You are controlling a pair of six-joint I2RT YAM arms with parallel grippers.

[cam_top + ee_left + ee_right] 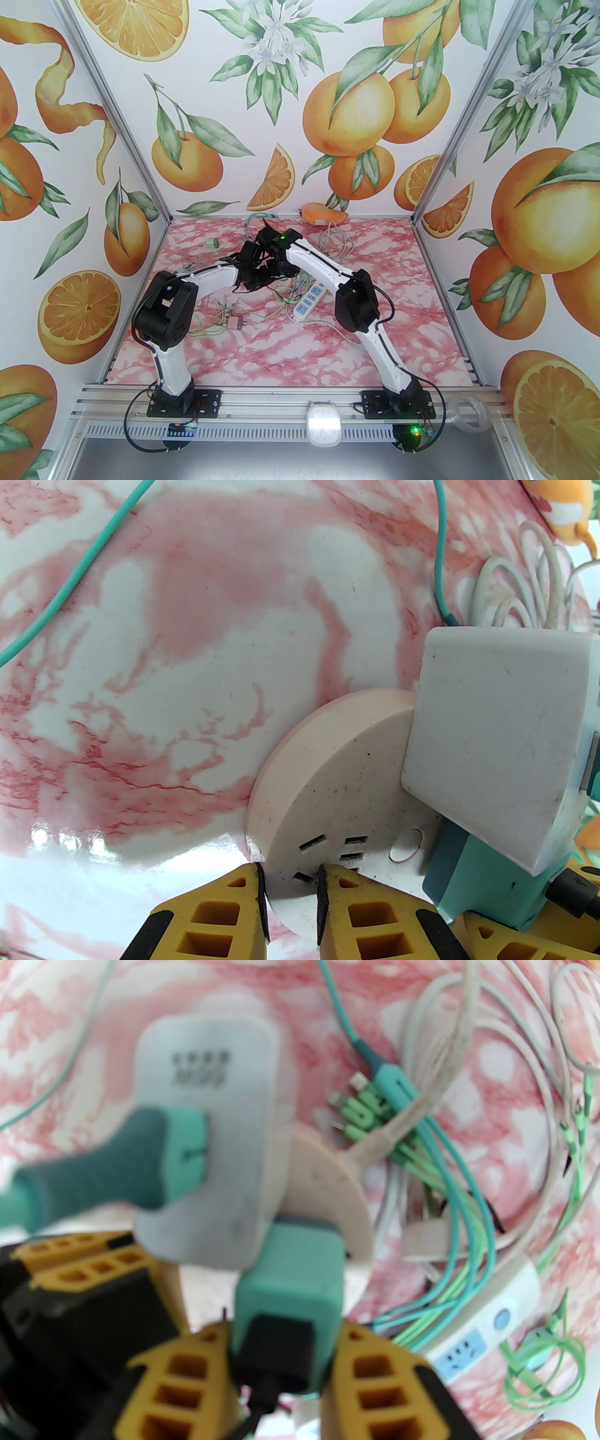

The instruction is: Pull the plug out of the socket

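Starting at the near edge, there's a clear tape roll (468, 412) sitting on the rail by the right arm's base. Further in on the pink marble table (281, 356) a small pink adapter (234, 323) lies in front of the left arm with thin green wires around it. A white power strip (307, 302) lies at an angle just beside the right arm. Both arms reach to the middle of the table and meet there. The left gripper (289, 870) has its yellow fingers pinched on the rim of the round pink socket (337, 770), one finger on the face right by the slots. The right gripper (283, 1330) is clamped on the teal plug (286, 1269), a finger on each side, and a black USB connector (276, 1349) sticks out of the plug's back end between them. The plug sits flush against the socket face, so it's not out yet. Right next to it a white charger (497, 742) is also plugged into the same socket. A tangle of green cables (450, 1222) lies on the table past the socket. At the far wall there's an orange plush toy (323, 213).
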